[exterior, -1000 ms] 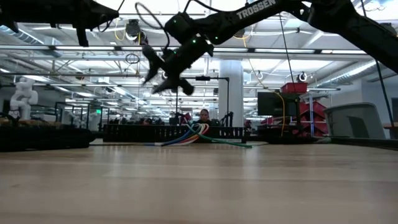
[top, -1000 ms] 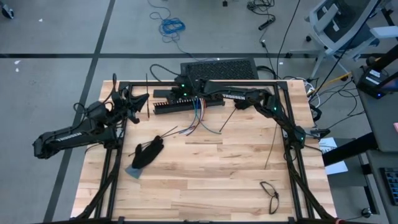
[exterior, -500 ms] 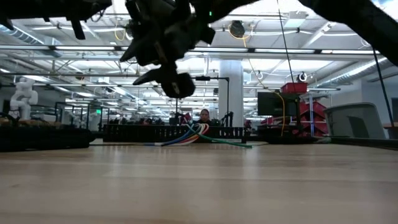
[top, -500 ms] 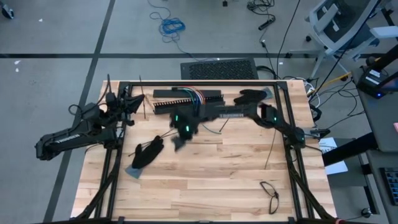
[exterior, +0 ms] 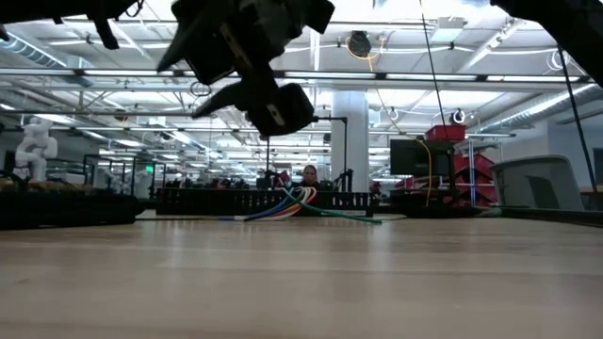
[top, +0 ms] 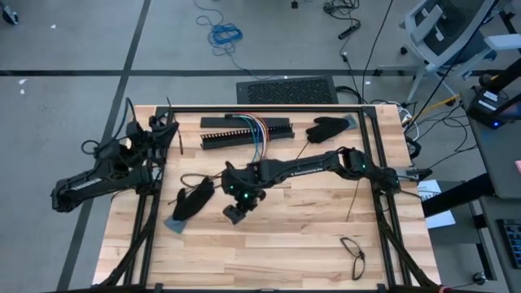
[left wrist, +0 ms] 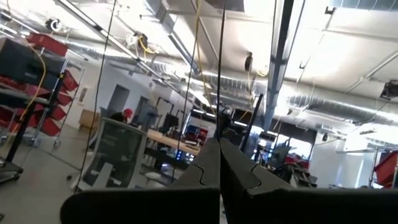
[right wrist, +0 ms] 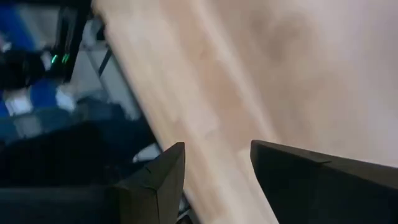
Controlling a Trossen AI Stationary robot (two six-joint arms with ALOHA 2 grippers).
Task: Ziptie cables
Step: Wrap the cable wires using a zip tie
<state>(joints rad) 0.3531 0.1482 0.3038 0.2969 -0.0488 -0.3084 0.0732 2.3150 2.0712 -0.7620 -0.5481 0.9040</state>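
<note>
The cables (top: 257, 133) are coloured wires fanning out of a long black slotted bar (top: 244, 130) at the table's far side; the low view shows the cables (exterior: 300, 201) lying on the wood. My left gripper (top: 169, 130) hovers at the far left corner, shut on a thin black strip (top: 168, 110). My right gripper (top: 236, 213) hangs open over the middle of the table, tipped downward, beside a black glove (top: 193, 199). Only bare wood shows between the fingers of my right gripper (right wrist: 217, 168). My left gripper pinches the thin black strip (left wrist: 222, 118) between its two fingertips (left wrist: 208, 162). The strip runs straight on beyond the fingertips in the wrist view. In the high view it lies across the fingers and is held clear of the table.
A second black glove (top: 330, 128) lies at the far right. Loose thin black strips (top: 297, 155) (top: 355, 195) lie on the wood, and a dark wire loop (top: 353, 252) sits near the front right. The black frame rails (top: 374, 163) border the table.
My right gripper has swung from the slotted bar at the far edge toward the table's middle and near side, tipping downward, with its fingers still apart. My left gripper has drawn a little toward the table's left edge, carrying the strip.
</note>
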